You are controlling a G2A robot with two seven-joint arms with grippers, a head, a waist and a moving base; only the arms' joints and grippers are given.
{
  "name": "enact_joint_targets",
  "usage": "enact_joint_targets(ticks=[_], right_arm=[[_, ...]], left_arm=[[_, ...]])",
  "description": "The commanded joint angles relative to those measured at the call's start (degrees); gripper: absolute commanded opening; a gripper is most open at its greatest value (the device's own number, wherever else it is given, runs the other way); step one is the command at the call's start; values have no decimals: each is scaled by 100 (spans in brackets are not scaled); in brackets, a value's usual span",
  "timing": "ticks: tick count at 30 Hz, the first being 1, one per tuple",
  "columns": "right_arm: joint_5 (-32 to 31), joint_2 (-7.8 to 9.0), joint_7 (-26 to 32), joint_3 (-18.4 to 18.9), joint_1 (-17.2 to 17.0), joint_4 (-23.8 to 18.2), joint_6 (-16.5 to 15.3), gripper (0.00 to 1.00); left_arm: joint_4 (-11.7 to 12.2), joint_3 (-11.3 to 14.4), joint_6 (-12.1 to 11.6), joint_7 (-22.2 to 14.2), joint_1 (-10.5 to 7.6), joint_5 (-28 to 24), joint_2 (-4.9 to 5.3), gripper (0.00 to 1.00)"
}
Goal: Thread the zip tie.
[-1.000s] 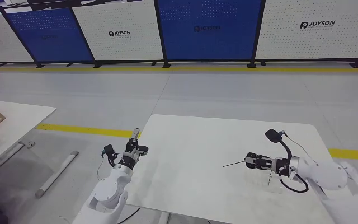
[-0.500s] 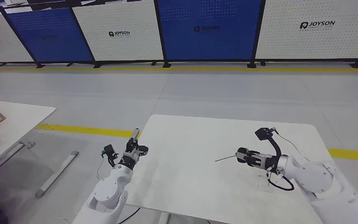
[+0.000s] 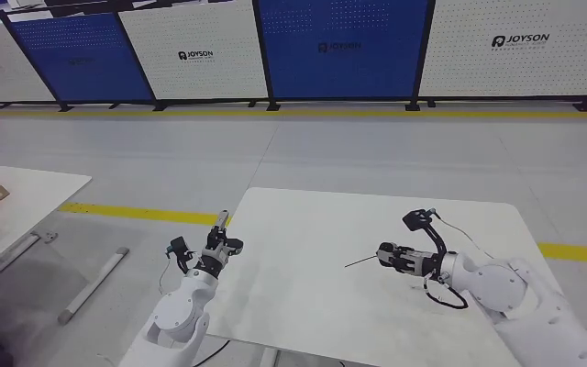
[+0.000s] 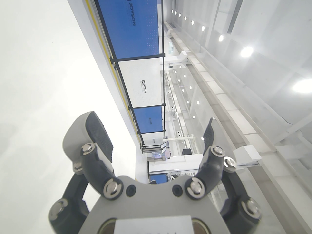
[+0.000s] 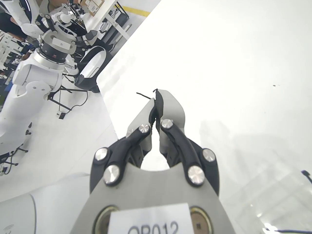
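Note:
My right gripper (image 3: 382, 256) hovers over the right half of the white table (image 3: 303, 294), shut on a thin black zip tie (image 3: 359, 262) whose free end points toward the left arm. In the right wrist view the zip tie (image 5: 143, 95) pokes out past the closed gripper (image 5: 155, 98). My left gripper (image 3: 221, 223) stands at the table's left edge, pointing up and away, open with nothing between its fingers (image 4: 98, 135).
A clear plastic tray (image 5: 280, 208) with more black ties lies on the table behind the right gripper. A second white table (image 3: 32, 197) stands off to the left. Blue and white partition panels (image 3: 339, 46) line the far floor.
My right gripper has carried the zip tie leftward across the table, toward the left arm. The left arm has not moved.

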Motion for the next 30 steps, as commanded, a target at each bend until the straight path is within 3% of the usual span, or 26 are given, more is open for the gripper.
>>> enact_joint_targets(ticks=[1,10,14,16,19,30], right_arm=[[0,0,0,0,0,0,0,0],[-164,-7,-156,0,-44,-91,-13,0],[-748,-5,-846,113,-154,-285,-188,0],[-978,7,-1305,238,-227,-350,-516,0],[-1608,21,-1632,213,-267,-507,-516,0],[-1645,6,-1643,90,-214,-422,-516,0]], left_arm=[[0,0,0,0,0,0,0,100],[0,0,0,0,0,0,0,100],[0,0,0,0,0,0,0,100],[0,0,0,0,0,0,0,100],[0,0,0,0,0,0,0,100],[0,0,0,0,0,0,0,100]])
